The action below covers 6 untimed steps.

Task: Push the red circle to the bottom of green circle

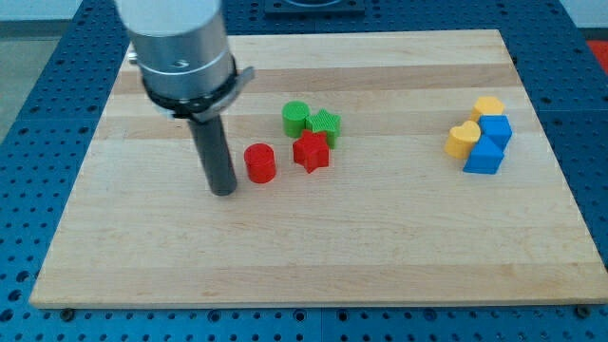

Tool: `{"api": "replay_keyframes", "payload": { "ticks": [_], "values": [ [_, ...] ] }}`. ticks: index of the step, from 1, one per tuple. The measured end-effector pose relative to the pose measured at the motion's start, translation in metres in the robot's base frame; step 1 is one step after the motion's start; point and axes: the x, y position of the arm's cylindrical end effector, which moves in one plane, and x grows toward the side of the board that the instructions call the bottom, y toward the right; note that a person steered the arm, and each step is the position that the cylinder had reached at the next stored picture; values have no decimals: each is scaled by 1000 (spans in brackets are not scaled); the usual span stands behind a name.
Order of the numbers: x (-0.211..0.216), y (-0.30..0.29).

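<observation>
My tip (223, 192) left of red circle (259, 162) — green circle (295, 118) above-right.

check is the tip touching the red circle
No, my tip stands just to the view's left of the red circle, with a sliver of board between them.

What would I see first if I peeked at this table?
First comes the big silver arm at the view's top left, with my tip resting just left of the red circle. Next to that sit the green circle, a green star and a red star. Far at the view's right huddle yellow and blue blocks.
</observation>
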Motion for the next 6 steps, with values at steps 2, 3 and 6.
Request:
{"api": "replay_keyframes", "payload": {
  "ticks": [2,3,6],
  "values": [
    [-18,25],
    [-16,34],
    [-30,64]
  ]
}}
